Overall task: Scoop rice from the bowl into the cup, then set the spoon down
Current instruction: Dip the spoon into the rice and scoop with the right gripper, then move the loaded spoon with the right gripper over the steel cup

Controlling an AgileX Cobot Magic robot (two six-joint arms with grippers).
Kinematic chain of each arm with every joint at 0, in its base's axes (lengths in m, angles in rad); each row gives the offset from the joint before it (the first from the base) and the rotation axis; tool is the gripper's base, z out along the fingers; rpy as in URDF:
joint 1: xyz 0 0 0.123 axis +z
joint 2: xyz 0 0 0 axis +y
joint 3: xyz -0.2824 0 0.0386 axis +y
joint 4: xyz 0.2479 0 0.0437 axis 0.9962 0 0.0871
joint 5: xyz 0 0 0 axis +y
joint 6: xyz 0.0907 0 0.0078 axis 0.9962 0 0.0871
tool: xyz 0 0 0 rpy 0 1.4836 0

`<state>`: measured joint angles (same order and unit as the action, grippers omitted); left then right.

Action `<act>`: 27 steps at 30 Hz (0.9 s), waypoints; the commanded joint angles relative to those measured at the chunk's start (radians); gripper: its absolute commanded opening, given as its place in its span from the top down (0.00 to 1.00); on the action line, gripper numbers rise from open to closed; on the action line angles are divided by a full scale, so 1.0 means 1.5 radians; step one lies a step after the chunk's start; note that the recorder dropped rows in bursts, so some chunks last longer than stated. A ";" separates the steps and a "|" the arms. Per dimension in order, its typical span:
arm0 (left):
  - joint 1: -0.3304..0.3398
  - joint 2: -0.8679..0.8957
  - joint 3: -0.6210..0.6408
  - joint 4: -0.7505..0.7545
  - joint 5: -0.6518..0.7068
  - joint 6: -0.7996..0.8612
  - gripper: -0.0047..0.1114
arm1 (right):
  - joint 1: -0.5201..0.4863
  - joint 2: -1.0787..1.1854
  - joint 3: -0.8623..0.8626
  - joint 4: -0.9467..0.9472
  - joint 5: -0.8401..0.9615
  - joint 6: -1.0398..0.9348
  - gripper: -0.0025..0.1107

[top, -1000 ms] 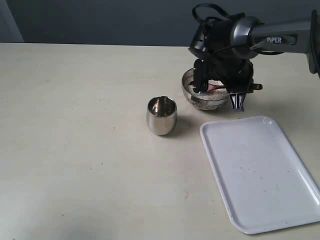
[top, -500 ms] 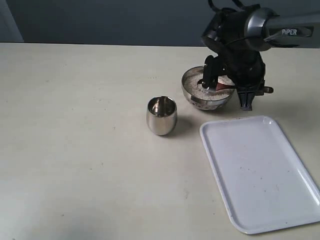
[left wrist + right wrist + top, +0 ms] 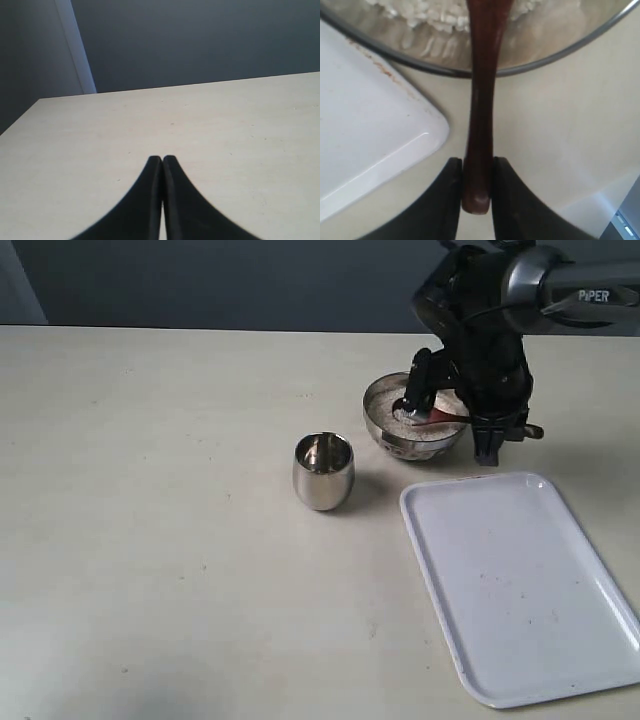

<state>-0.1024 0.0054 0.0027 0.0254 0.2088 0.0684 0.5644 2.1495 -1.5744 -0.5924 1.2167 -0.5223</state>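
Clamping spoon (image 3: 482,100), right hand (image 3: 477,172) overhangs bowl (image 3: 385,437); tray (image 3: 520,590) just beside, cup (image 3: 323,472) near.

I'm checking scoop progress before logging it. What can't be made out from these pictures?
Spoon head: cut off by the picture edge in the right wrist view, partly behind the right arm in the exterior view; its load is unclear.
Cup inside: exterior view, the shallow angle and reflections hide its contents.
Left tool: outside the exterior view, so its place is unknown.

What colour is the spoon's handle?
The spoon handle is a dark reddish-brown, glossy wood. It shows best in the right wrist view.
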 commanded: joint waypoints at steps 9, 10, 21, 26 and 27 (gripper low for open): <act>0.000 -0.004 -0.002 0.002 -0.005 -0.002 0.96 | -0.004 -0.014 -0.005 0.048 0.003 0.004 0.98; 0.000 -0.004 -0.002 0.002 -0.005 -0.002 0.96 | -0.004 -0.019 -0.005 0.051 0.003 0.005 0.98; 0.000 -0.004 -0.002 0.002 -0.005 -0.002 0.96 | -0.004 -0.080 -0.005 0.094 0.003 -0.002 0.98; 0.000 -0.004 -0.002 0.002 -0.005 -0.002 0.96 | 0.008 -0.082 -0.005 0.155 0.003 0.000 0.98; 0.000 -0.004 -0.002 0.002 -0.005 -0.002 0.96 | 0.013 -0.082 -0.005 0.155 0.003 0.000 0.98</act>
<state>-0.1024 0.0054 0.0027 0.0254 0.2088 0.0684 0.5693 2.0377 -1.5744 -0.3796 1.2173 -0.5201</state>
